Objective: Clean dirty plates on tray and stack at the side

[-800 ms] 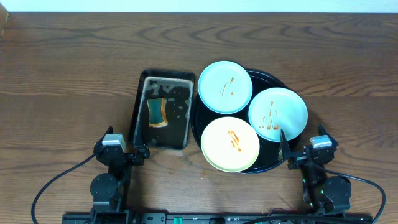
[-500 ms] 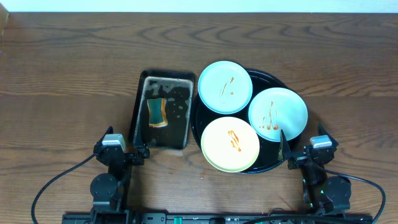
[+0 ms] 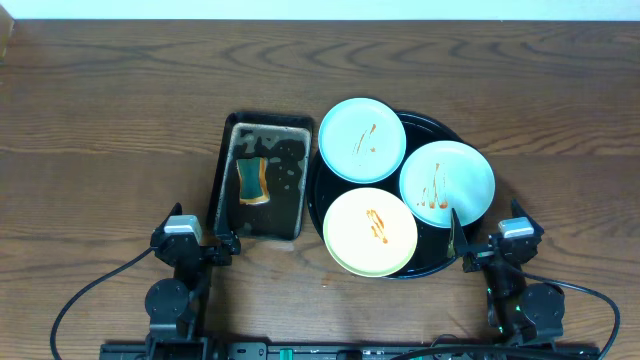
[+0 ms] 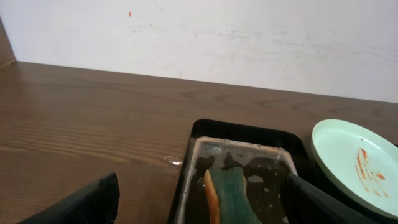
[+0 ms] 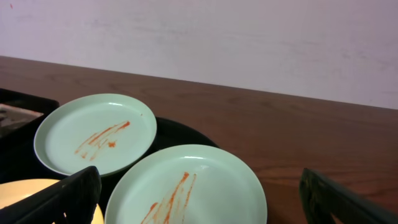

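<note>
Three sauce-streaked plates lie on the round black tray (image 3: pixel 448 243): a mint-blue plate (image 3: pixel 361 139) at the back left, a mint-blue plate (image 3: pixel 447 181) at the right, and a pale yellow plate (image 3: pixel 370 231) at the front. My right gripper (image 3: pixel 478 240) is open and empty just in front of the tray; in the right wrist view its fingers (image 5: pixel 202 199) frame the near mint-blue plate (image 5: pixel 186 186), with the far one (image 5: pixel 96 132) behind. My left gripper (image 3: pixel 208 243) is open and empty at the near end of the pan; its fingers (image 4: pixel 199 202) frame the sponge (image 4: pixel 227 196).
A rectangular dark pan (image 3: pixel 259 178) with a teal-and-yellow sponge (image 3: pixel 251 181) stands left of the tray. Bare wooden table (image 3: pixel 110 130) spreads to the left, back and right. A white wall (image 4: pixel 217 37) rises behind the table.
</note>
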### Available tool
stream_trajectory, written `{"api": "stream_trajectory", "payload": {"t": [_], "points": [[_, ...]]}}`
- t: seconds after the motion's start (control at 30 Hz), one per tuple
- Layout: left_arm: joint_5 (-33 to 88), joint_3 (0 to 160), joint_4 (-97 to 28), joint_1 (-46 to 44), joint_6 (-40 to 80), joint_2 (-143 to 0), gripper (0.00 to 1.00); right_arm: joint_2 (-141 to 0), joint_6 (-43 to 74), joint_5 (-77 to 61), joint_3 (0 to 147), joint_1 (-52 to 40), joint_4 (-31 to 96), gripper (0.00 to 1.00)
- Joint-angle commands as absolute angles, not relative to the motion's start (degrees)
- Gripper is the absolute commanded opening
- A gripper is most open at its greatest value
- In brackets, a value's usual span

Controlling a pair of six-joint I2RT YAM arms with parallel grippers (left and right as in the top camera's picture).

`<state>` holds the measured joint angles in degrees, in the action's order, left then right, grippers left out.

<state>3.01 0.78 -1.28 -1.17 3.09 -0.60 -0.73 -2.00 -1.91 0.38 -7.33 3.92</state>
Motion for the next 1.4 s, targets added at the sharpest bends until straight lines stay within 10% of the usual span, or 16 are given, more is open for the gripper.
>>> {"api": "stream_trajectory", "payload": {"t": [0.0,1.37], "points": [[2.3,0.2,-4.0,-0.9,2.6,-0.3,0.84,-0.9,-2.7,-2.4,0.3,-6.1,4.1,0.99],[2.3,0.2,-4.0,-1.0,2.6,-1.5,0.84,-0.9,-2.7,-2.4,0.3,-6.1,4.1,0.99]]}}
